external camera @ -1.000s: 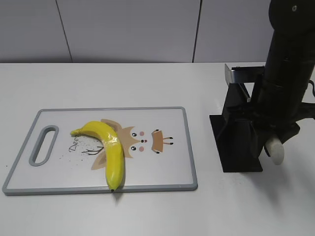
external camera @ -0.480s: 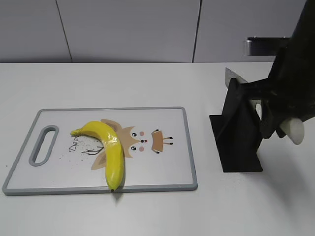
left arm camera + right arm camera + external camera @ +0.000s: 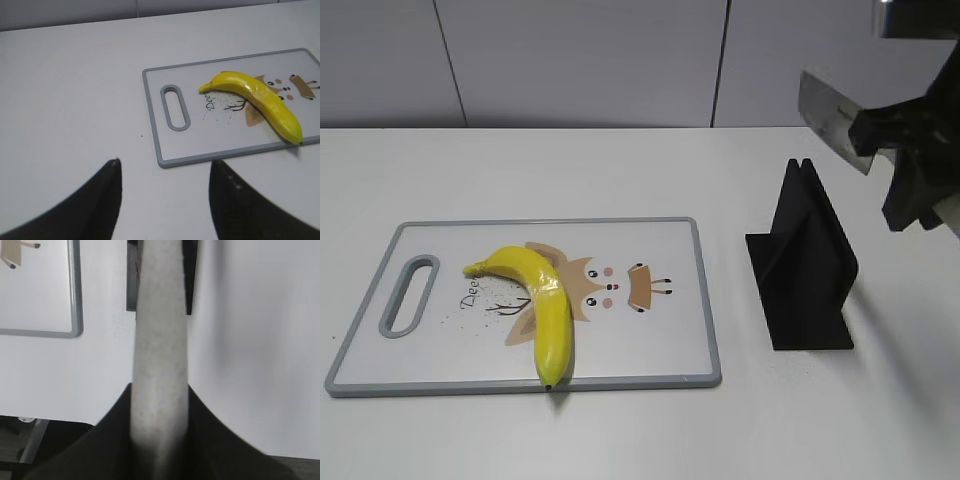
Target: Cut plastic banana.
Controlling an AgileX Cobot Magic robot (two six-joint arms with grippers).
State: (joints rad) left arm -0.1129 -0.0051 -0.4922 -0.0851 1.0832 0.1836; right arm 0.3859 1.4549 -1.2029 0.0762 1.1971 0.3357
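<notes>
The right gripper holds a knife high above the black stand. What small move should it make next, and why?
Probably carry the silver-bladed knife leftward toward the glossy yellow plastic banana. The right gripper is shut on the knife's pale handle, the blade hangs clear above the black slotted knife stand, and the banana lies uncut on the grey-rimmed white cutting board, far to the left.

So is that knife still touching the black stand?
Apart. In the exterior view the knife, held by the right gripper, hangs above the black stand with white table top visible between them.
</notes>
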